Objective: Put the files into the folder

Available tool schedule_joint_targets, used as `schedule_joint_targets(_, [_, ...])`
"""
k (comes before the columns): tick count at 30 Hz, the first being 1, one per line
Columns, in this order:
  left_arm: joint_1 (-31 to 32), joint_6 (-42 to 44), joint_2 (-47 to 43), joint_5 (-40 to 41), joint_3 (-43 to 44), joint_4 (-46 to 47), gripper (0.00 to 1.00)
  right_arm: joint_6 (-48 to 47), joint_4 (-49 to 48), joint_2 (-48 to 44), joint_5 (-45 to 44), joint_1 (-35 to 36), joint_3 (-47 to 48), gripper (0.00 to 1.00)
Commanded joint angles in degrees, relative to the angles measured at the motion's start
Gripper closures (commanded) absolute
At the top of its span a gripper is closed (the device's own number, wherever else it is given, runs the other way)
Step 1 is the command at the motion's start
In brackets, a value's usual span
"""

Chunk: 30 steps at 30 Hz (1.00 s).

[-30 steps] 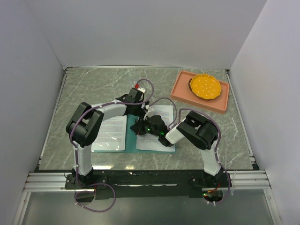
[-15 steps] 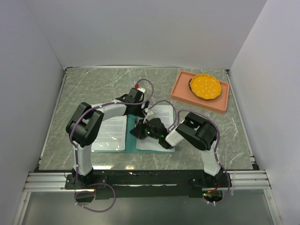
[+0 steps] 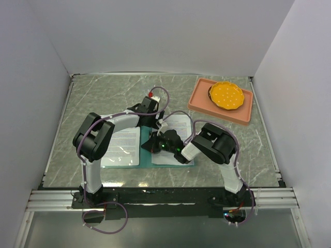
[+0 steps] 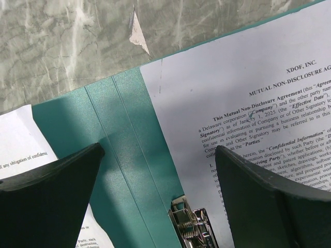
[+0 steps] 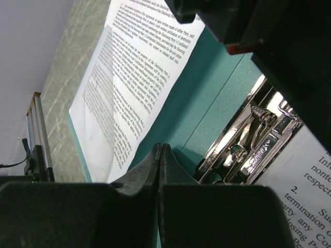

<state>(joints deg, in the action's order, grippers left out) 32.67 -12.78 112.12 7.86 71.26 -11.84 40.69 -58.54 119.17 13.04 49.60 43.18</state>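
Note:
The teal folder (image 3: pixel 146 156) lies open and flat on the table. One file (image 3: pixel 123 147) lies on its left half and the other file (image 3: pixel 180 123) on its right half. My left gripper (image 3: pixel 155 124) is open above the top of the spine; in the left wrist view it (image 4: pixel 160 175) straddles the folder (image 4: pixel 119 134), with the metal clip (image 4: pixel 194 227) below and the printed sheet (image 4: pixel 248 82) to the right. My right gripper (image 3: pixel 149 146) is shut and empty, its tips (image 5: pixel 161 147) low over the folder (image 5: pixel 207 88) beside the clip (image 5: pixel 253 144).
A salmon-pink tray (image 3: pixel 200 101) with an orange plate (image 3: pixel 226 95) stands at the back right. White walls close in the table on three sides. A pale chip (image 4: pixel 137 33) marks the tabletop beyond the folder's top edge.
My right gripper has barely moved. The left arm and the sheets have stayed put.

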Motion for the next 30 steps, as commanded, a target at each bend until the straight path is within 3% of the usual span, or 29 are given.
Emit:
schedule_joint_targets(1, [-0.4, 0.4, 4.2, -1.3, -3.1, -8.5, 0.01, -0.5, 14.9, 5.2, -2.4, -1.9, -1.6, 1.00])
schedule_joint_targets(4, [-0.4, 0.5, 3.8, -1.2, -3.2, -8.4, 0.01, 2.2, 12.9, 5.0, -0.3, -2.6, -1.6, 1.00])
schedule_joint_targets(12, [-0.4, 0.6, 2.5, -1.2, -3.5, -8.6, 0.01, 11.3, -6.3, 4.3, 11.6, -5.1, -1.0, 1.00])
schedule_joint_targets(18, [-0.4, 0.6, 1.3, -1.1, -4.2, -8.3, 0.01, 9.7, -6.5, 0.7, 16.5, -5.4, 3.1, 1.00])
schedule_joint_targets(30, [-0.7, 0.8, 0.7, -1.3, -4.6, -8.1, 0.01, 5.3, -1.5, -9.3, 17.3, -6.6, 4.8, 1.00])
